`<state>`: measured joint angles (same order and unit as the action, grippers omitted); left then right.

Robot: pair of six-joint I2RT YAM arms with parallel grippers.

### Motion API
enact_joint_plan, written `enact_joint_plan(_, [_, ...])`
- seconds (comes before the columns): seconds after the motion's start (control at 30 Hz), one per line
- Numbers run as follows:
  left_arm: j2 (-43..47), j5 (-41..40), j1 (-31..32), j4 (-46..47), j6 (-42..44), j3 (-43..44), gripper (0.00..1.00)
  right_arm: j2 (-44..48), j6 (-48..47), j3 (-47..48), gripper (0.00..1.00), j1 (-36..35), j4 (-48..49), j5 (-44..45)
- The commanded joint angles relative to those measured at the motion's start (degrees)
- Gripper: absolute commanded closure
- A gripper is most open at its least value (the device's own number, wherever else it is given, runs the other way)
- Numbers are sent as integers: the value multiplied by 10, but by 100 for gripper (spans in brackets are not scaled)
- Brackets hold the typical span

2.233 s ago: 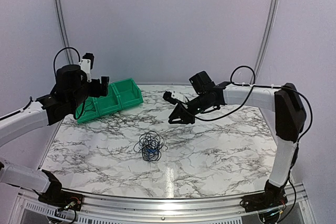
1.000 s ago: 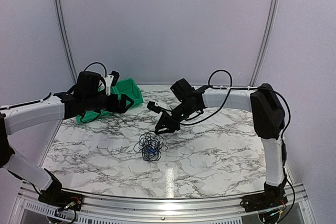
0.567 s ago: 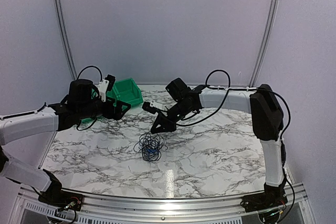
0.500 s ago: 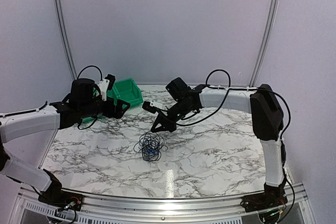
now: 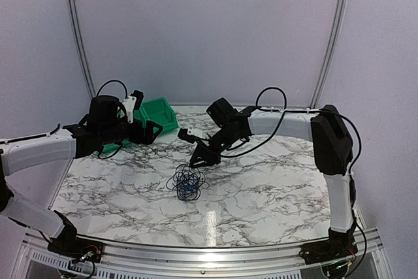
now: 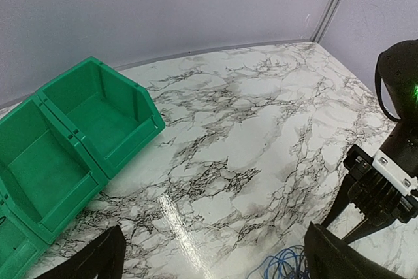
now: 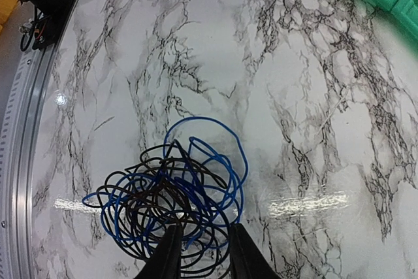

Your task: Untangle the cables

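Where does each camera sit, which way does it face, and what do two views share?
Top external: high behind the bases, looking down across the table; the left arm with left claw and right arm with right claw show.
Left wrist: on the left arm, facing the green bins and the table; its own fingertips show.
Right wrist: above the cables, facing down; its own fingers show.
Shared: both wrist views catch the blue cable loops.
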<state>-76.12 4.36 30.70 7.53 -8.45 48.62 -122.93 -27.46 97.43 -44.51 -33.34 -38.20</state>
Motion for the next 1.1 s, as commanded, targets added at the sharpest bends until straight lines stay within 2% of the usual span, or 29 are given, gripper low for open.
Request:
enact_joint_plan(0.0, [-10, 44, -1, 17, -6, 12, 1, -11, 9, 16, 73, -4, 0, 15])
enact_joint_plan(0.43, [-28, 82, -1, 0, -7, 27, 2, -15, 15, 14, 73, -4, 18, 74])
enact_joint_plan(0.53, [-28, 85, -1, 0, -6, 27, 2, -23, 20, 15, 68, -4, 22, 89])
enact_joint_plan(0.63, [-29, 88, -1, -2, -6, 28, 2, -33, 19, 22, 64, -3, 15, 84])
enact_joint_plan(0.8, [-33, 89, -1, -3, -7, 30, 2, -42, 23, 28, 64, -5, 8, 50])
enact_joint_plan(0.83, [-34, 91, -1, -4, -7, 31, 2, -45, 25, 30, 68, -3, 7, 45])
enact_joint_plan(0.97, [-40, 98, -1, -3, -10, 30, 4, -39, 28, 36, 97, -4, 2, 40])
enact_joint_plan(1.0, [-44, 101, 0, -2, -12, 30, 4, -32, 30, 35, 100, -4, 3, 41])
enact_joint_plan(1.07, [-52, 105, 2, 4, -29, 29, 5, -12, 36, 30, 100, -4, 5, 39])
